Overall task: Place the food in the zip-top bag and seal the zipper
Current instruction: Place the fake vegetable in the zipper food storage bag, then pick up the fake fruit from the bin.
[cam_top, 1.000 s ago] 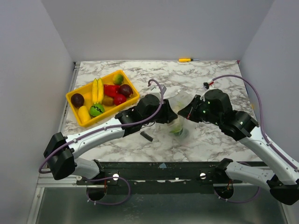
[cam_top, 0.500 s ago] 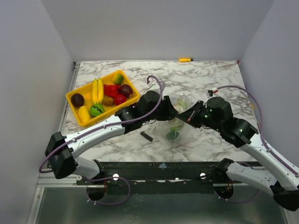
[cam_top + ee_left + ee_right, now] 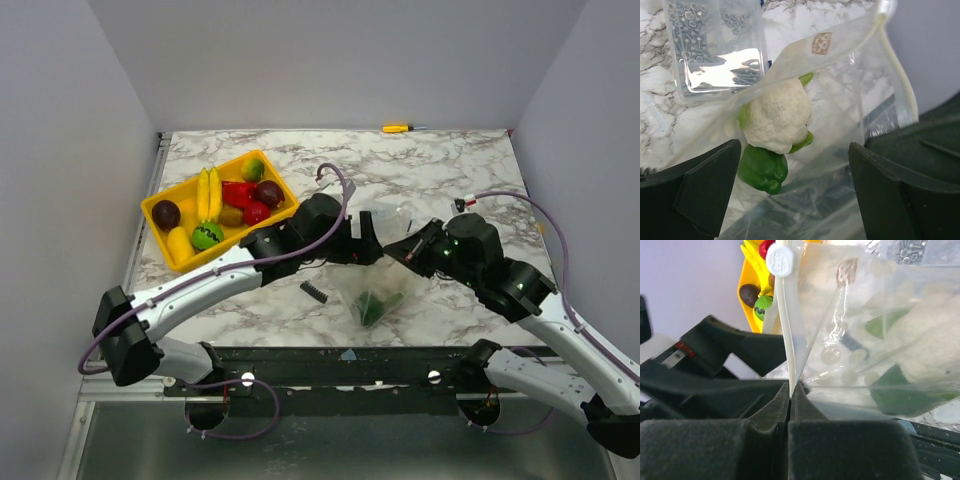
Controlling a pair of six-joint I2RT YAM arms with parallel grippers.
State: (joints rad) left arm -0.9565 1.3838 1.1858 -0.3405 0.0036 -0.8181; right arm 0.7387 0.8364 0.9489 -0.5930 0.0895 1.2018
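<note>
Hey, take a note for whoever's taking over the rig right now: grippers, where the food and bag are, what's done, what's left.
Left gripper: open, holding nothing, facing the zip-top bag.
Right gripper: shut on the zipper, bag hanging from it.
Done: cauliflower and green pepper are in the bag.
Remaining food sits in the yellow tray.
Left: bag the rest, then seal the zipper, which looks unsealed.
</note>
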